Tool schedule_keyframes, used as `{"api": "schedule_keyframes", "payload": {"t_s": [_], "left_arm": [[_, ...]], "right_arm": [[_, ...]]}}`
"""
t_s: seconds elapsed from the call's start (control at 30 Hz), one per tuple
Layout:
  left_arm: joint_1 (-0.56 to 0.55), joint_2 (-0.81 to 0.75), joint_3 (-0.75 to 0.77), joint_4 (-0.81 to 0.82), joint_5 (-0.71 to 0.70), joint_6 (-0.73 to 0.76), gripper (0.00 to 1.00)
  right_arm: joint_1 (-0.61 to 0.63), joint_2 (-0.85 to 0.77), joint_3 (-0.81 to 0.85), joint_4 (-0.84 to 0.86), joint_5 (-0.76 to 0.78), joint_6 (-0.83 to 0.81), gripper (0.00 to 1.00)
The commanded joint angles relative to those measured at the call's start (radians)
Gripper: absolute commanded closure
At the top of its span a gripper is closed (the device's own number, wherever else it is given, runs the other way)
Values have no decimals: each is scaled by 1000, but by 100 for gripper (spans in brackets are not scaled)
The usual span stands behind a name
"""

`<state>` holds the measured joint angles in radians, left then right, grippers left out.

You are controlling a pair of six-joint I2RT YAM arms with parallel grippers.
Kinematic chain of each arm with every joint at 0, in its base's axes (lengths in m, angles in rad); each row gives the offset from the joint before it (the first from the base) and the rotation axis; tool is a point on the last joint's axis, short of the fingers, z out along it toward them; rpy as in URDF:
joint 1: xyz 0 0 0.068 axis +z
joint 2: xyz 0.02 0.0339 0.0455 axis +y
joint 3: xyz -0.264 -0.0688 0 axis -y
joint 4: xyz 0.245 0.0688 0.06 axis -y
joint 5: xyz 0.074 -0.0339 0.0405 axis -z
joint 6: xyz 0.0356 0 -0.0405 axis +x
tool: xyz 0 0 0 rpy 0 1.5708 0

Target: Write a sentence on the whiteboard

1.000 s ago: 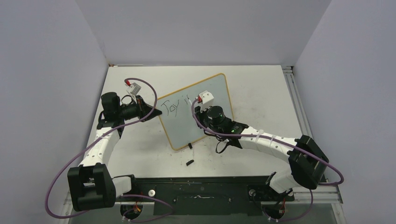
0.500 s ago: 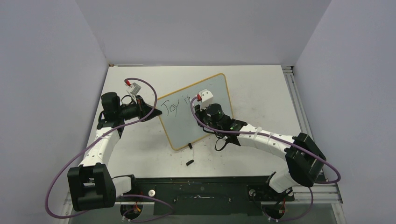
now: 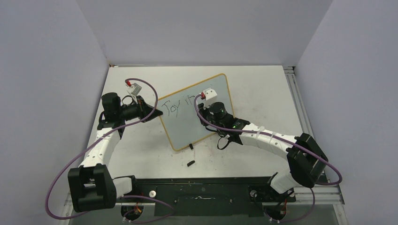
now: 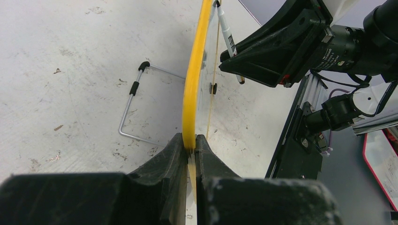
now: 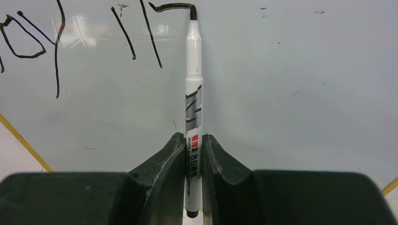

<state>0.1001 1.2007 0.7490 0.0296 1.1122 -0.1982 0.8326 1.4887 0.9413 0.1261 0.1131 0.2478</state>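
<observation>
The whiteboard [image 3: 212, 119], pale with a yellow-orange frame, stands tilted mid-table. My left gripper [image 3: 154, 108] is shut on its left frame edge [image 4: 191, 101], jaws pinching the yellow rim. My right gripper [image 5: 192, 140] is shut on a white marker [image 5: 192, 98], black tip touching the board face [image 5: 291, 61]. The sentence [image 3: 179, 105] reads "Joy in" in black, unfinished; the marker tip sits at the end of the fresh stroke [image 5: 173, 6]. The right gripper shows over the board's upper middle in the top view [image 3: 202, 108].
A black marker cap [image 3: 190, 163] lies on the table in front of the board. A black clip foot [image 3: 191, 146] sits at the board's near edge. The wire stand [image 4: 133, 105] props the board from behind. Purple cables loop off both arms.
My right gripper has moved right along the board with the marker, adding to the letter after "Joy i". The left arm and board have not moved.
</observation>
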Motion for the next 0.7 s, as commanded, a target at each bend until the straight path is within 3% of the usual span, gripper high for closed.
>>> {"api": "schedule_keyframes", "payload": {"t_s": [0.0, 0.67], "left_arm": [[8, -24, 39, 6, 18, 16, 100], [10, -26, 39, 6, 20, 16, 100]], "right_arm": [[-6, 5, 21, 5, -12, 10, 95], [8, -16, -61, -30, -24, 38, 95]]}}
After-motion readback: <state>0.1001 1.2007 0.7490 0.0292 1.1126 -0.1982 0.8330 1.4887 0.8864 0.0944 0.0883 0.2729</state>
